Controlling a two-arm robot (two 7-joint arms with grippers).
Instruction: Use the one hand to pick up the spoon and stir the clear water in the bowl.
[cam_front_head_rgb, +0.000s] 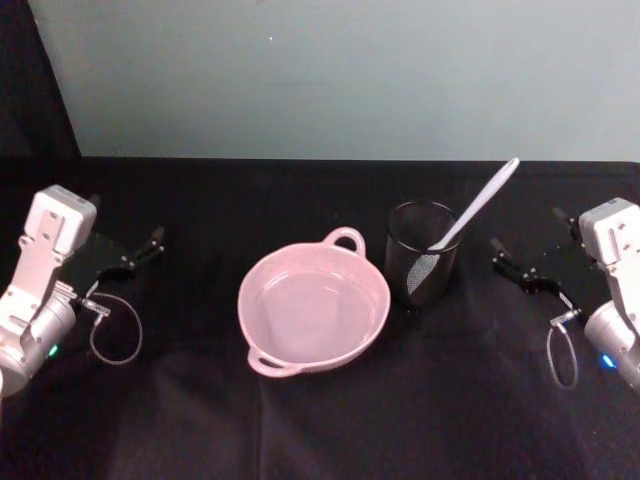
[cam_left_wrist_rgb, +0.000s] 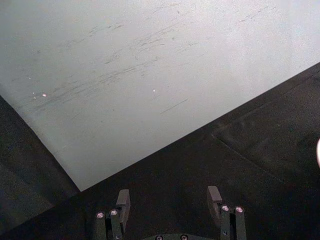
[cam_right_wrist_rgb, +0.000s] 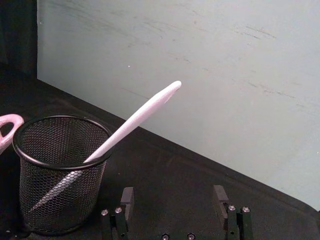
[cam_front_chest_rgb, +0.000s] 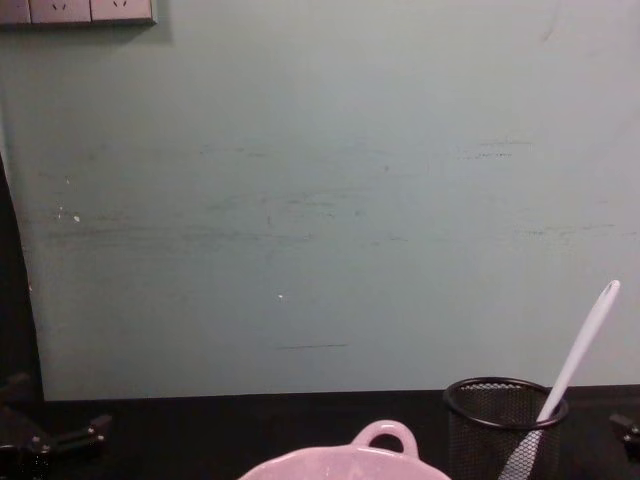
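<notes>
The pale pink bowl (cam_front_head_rgb: 243, 312) sits mid-table with clear water in it; its loop handle (cam_front_chest_rgb: 385, 436) points to the wall. The white spoon (cam_front_head_rgb: 480, 208) leans head-down in a black mesh cup (cam_front_head_rgb: 422, 265) just right of the bowl, its handle sticking up and to the right. My right gripper (cam_front_head_rgb: 505, 260) hovers low to the right of the cup, open and holding nothing; in the right wrist view the open gripper (cam_right_wrist_rgb: 173, 197) faces the cup (cam_right_wrist_rgb: 60, 175) and spoon (cam_right_wrist_rgb: 135, 122). At the far left of the table my left gripper (cam_front_head_rgb: 150, 243) is open and holds nothing.
A black cloth covers the table (cam_front_head_rgb: 330, 420), and a pale green wall (cam_front_head_rgb: 350, 70) stands close behind it. Loose cable loops hang by each wrist, one by the left (cam_front_head_rgb: 115, 330). Bare cloth lies in front of the bowl and between the bowl and each arm.
</notes>
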